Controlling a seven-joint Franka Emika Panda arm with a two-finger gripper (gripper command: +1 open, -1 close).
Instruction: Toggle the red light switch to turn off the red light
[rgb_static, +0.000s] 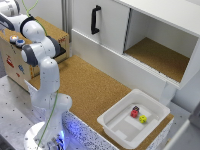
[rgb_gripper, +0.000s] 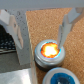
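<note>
While the arm reaches to the exterior view's upper left over the wooden box (rgb_static: 15, 62), the tool (rgb_gripper: 41, 36) hangs wide apart above a glowing orange-red light (rgb_gripper: 49, 50).

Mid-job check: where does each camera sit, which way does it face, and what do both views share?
Exterior view: high, off the arm, looking down on the cork counter, white tray and cabinet; the arm's base and links show.
Wrist view: on the wrist, looking down between the gripper fingers at a glowing orange-red light.
Shared: the wooden box's top and the cork surface.
</note>
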